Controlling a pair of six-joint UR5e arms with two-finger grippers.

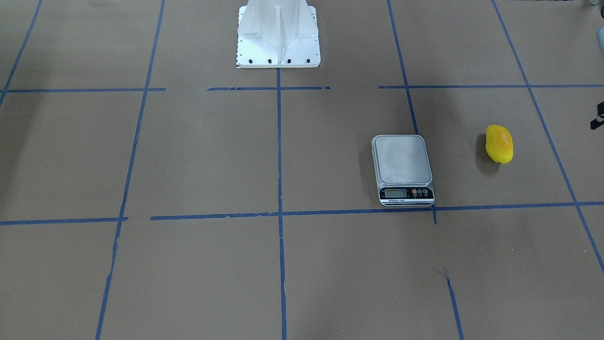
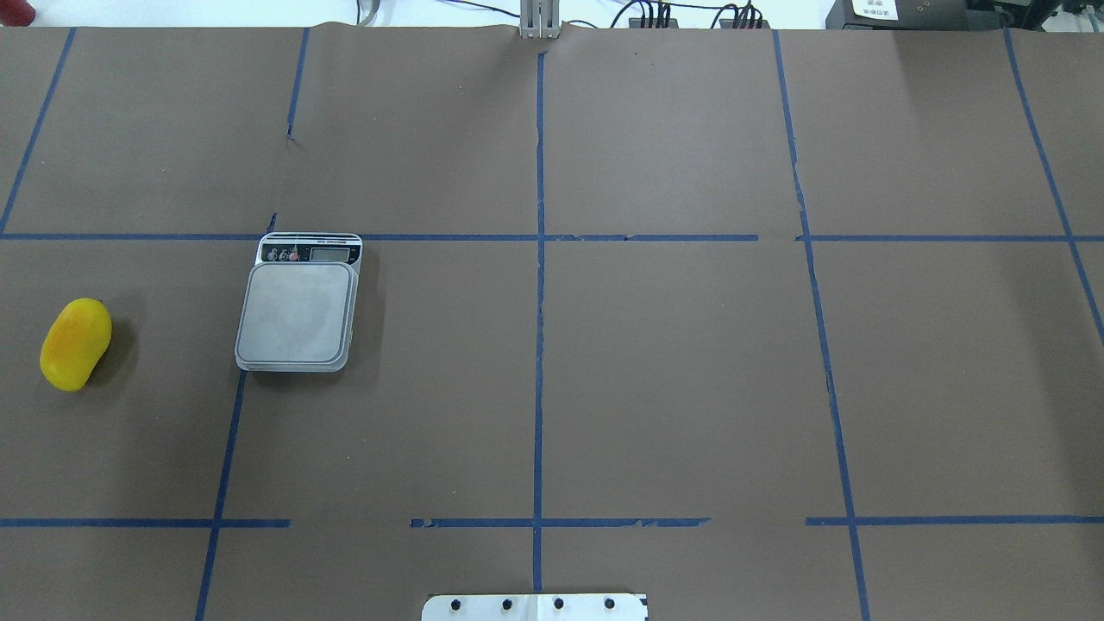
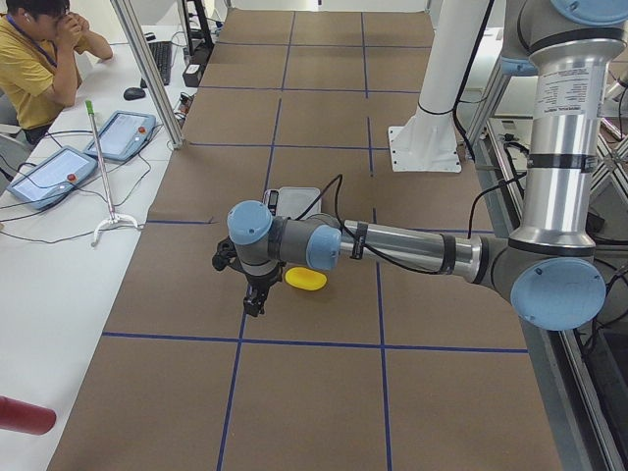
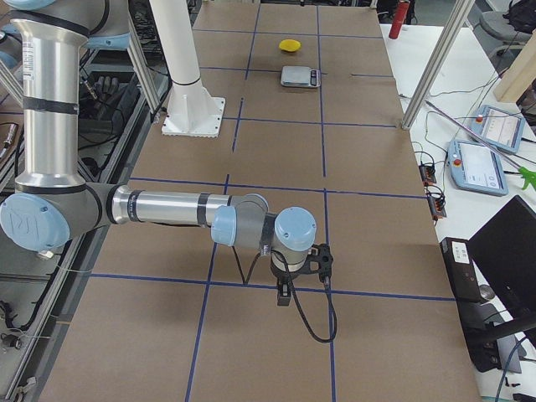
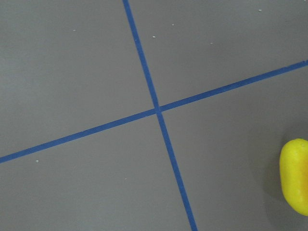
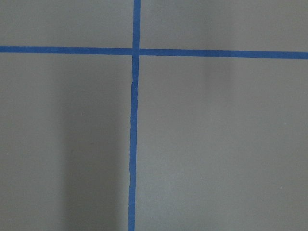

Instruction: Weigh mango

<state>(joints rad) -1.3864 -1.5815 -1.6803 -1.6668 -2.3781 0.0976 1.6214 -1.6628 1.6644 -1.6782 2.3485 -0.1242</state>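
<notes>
The mango [image 1: 499,144] is bright yellow with an orange blush and lies on the brown table, apart from the scale. It also shows in the overhead view [image 2: 76,343] and at the right edge of the left wrist view [image 5: 296,175]. The scale [image 1: 402,160] has a bare grey platform [image 2: 297,312]. My left gripper [image 3: 253,299] hangs above the table just beside the mango [image 3: 306,280], toward the table's end; I cannot tell if it is open or shut. My right gripper [image 4: 285,293] hangs far from both, over a tape crossing; it is open.
Blue tape lines [image 2: 539,302] divide the brown table into squares. The robot's white base [image 1: 278,35] stands at the table's middle edge. A person [image 3: 34,59] sits at a side desk with tablets [image 3: 123,132]. A red bottle [image 4: 399,18] stands on the side desk.
</notes>
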